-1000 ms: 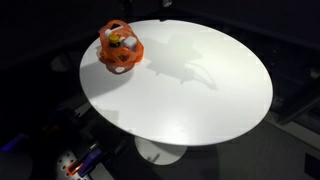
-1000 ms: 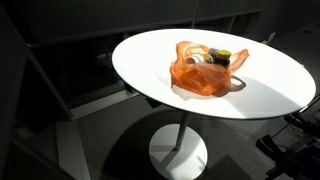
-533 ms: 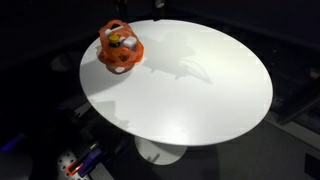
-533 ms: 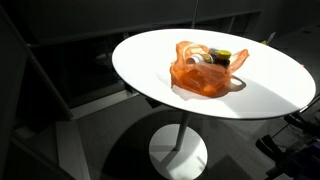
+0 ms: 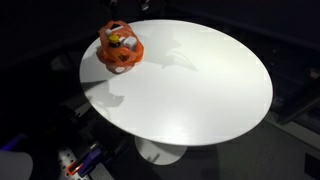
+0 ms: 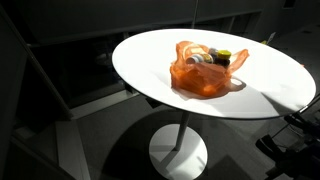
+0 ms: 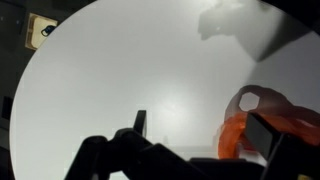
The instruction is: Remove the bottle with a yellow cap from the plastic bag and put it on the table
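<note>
Table [image 5: 200, 100]: round, smooth matte white top on a single white pedestal [image 6: 180, 152], dark surroundings. Orange bag [image 5: 120, 48]: thin translucent plastic, crumpled, handle loops standing up. It sits close to the table edge in both exterior views, mouth open upward. Bottle [image 5: 117, 41] is inside the bag, not on the bare tabletop; its yellow cap [image 6: 224, 54] shows through the opening. There are white items packed beside it, but I can't tell what they are.

In the wrist view the gripper [image 7: 200, 128] looks down over bare white tabletop, with the bag [image 7: 255, 120] just beside its right-hand finger [image 7: 268, 135], partly behind it. Claw is spread apart with nothing between the dark, blocky fingers. Can't tell if that finger touches the plastic. Arm shadow [image 5: 180, 60] falls on the tabletop beside the bag. The arm itself is barely visible in the exterior views.
</note>
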Controlling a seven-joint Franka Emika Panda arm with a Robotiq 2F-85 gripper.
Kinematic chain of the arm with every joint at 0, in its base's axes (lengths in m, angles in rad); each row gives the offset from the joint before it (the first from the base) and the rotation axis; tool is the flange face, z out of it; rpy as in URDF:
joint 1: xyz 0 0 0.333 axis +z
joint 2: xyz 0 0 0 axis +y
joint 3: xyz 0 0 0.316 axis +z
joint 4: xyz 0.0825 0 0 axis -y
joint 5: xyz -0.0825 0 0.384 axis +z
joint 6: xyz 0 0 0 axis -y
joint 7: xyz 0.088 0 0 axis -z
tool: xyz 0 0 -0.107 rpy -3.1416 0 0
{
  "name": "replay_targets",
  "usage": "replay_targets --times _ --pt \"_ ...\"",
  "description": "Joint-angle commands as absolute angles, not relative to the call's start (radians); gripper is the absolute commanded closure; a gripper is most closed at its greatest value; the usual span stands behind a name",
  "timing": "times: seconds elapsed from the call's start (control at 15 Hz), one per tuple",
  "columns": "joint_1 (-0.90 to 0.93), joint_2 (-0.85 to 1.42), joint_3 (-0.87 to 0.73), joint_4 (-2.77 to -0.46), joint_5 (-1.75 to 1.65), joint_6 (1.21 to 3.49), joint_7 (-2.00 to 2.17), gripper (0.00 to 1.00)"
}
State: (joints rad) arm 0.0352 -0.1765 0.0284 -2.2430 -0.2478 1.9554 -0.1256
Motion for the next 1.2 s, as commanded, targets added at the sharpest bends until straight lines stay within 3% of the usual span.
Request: replay_targets --times 0.0,1.13 --pt "0.061 -0.129 0.049 -2.236 -0.196 2.002 -0.117 0.00" --pt "0.170 0.068 0.165 -2.252 -0.157 2.197 -0.120 0.00"
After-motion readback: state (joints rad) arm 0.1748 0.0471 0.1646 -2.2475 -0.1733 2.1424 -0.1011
